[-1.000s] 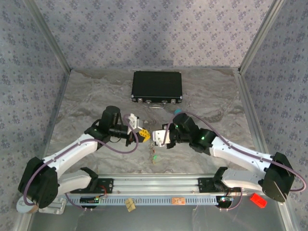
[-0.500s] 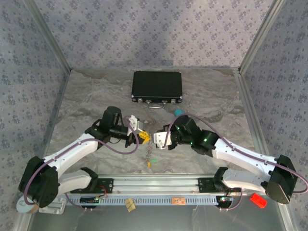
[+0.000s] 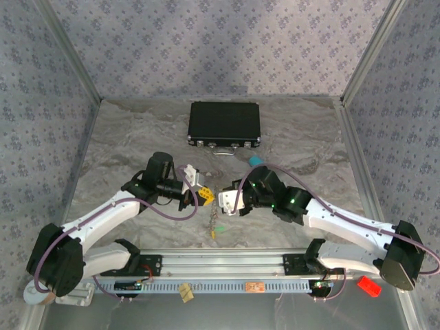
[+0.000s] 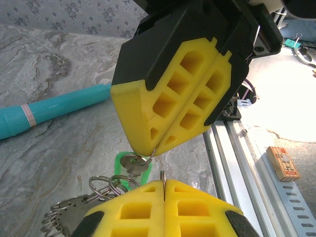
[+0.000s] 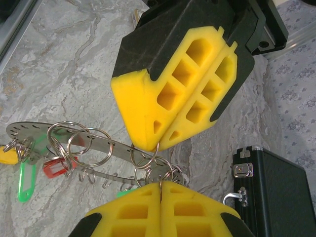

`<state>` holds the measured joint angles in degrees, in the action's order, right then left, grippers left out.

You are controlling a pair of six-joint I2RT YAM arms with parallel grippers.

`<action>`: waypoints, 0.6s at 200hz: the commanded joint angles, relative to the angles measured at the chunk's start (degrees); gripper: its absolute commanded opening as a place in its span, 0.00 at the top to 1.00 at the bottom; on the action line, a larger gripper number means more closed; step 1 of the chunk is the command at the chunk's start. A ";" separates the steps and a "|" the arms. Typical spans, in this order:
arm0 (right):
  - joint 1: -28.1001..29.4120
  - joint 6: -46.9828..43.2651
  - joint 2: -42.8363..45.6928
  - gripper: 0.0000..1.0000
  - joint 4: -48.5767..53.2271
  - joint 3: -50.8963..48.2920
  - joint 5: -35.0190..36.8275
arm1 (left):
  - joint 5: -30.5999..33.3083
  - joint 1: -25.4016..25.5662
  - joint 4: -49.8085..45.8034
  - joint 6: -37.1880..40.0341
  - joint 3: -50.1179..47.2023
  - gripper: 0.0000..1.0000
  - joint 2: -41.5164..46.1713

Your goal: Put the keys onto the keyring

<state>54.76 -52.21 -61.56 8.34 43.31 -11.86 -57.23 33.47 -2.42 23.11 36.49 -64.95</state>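
Note:
The keyring (image 5: 106,143) is a thin metal strip loop with holes, carrying several small split rings. Red (image 5: 53,169), green (image 5: 23,181) and yellow (image 5: 7,157) key heads hang at its left end. My right gripper (image 5: 160,186) is shut on a split ring's wire. My left gripper (image 5: 155,143) faces it tip to tip, shut on a neighbouring ring. In the left wrist view my left gripper (image 4: 164,183) pinches a ring edge, and the right gripper (image 4: 152,149) holds the ring of a green key (image 4: 131,165). From above, the keyring (image 3: 215,221) dangles between left gripper (image 3: 204,195) and right gripper (image 3: 221,201).
A black case (image 3: 225,124) lies at the back centre, its latches near my right gripper (image 5: 240,170). A teal pen-like cylinder (image 4: 49,111) lies on the marbled table behind the grippers. The rail (image 3: 220,265) runs along the near edge, with a red block (image 3: 369,285) at its right.
The right gripper has slid slightly left and toward the left gripper, closing the gap. The hanging keys shifted a little left with it. Both grippers stay shut.

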 commanded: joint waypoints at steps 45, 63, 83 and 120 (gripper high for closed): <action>0.98 -1.52 -0.84 1.00 -1.04 0.90 0.26 | -1.92 -0.33 1.10 0.68 1.97 1.00 -0.05; 1.21 -1.57 -1.02 1.00 -1.13 0.99 0.40 | -1.79 -0.27 1.11 0.62 2.01 1.00 -0.06; 1.25 -1.50 -1.02 1.00 -1.46 1.03 0.51 | -1.83 -0.28 1.10 0.62 1.98 1.00 -0.18; 1.32 -1.58 -0.93 1.00 -1.31 0.99 0.37 | -1.49 -0.31 1.08 0.62 2.09 1.00 -0.35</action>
<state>55.66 -52.56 -62.41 7.88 43.31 -11.73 -57.19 33.47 -2.42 23.11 36.49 -64.95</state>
